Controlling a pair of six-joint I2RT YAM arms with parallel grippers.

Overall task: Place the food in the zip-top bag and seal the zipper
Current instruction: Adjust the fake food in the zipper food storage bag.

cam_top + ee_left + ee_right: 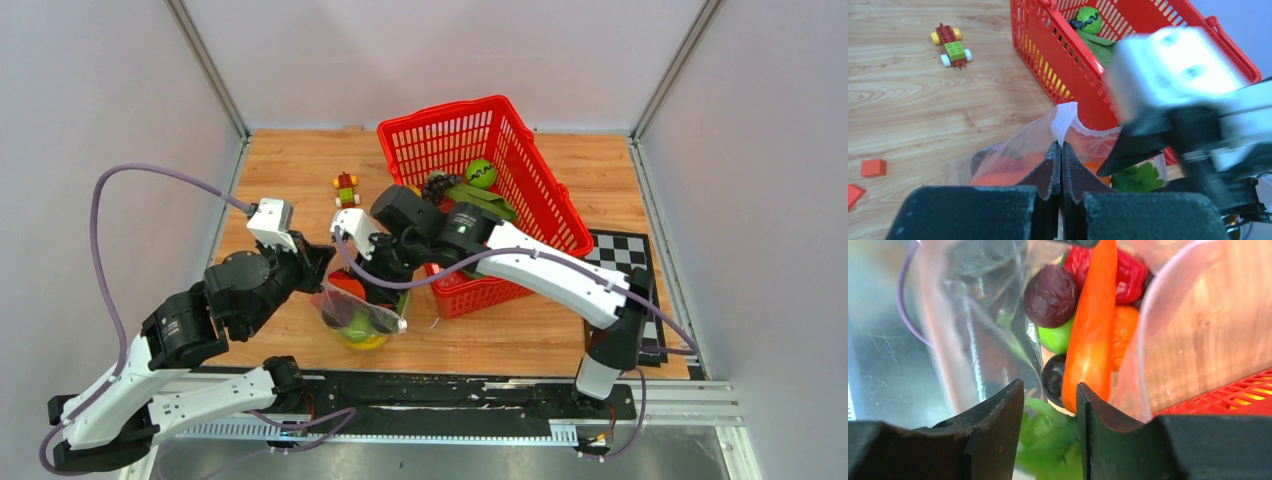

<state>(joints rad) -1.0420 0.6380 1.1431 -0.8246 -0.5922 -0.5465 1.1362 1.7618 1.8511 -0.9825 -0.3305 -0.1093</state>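
Note:
The clear zip-top bag [358,312] stands on the table in front of the basket, its mouth open upward. My left gripper [1061,146] is shut on the bag's pale mouth edge [1066,116] and holds it up. My right gripper [1048,390] is open at the bag's mouth, with a blurred green leafy piece [1053,437] between its fingers. Inside the bag I see an orange carrot [1090,330], a purple fruit [1050,295], a red piece [1129,272] and a green lime [1058,338]. In the top view the right gripper [378,268] is just above the bag.
The red mesh basket [535,190] stands behind the bag and holds a green watermelon [480,172], dark grapes [437,184] and green pieces [485,203]. A toy block figure [346,187] lies left of the basket. Small orange blocks [873,167] lie on the wood.

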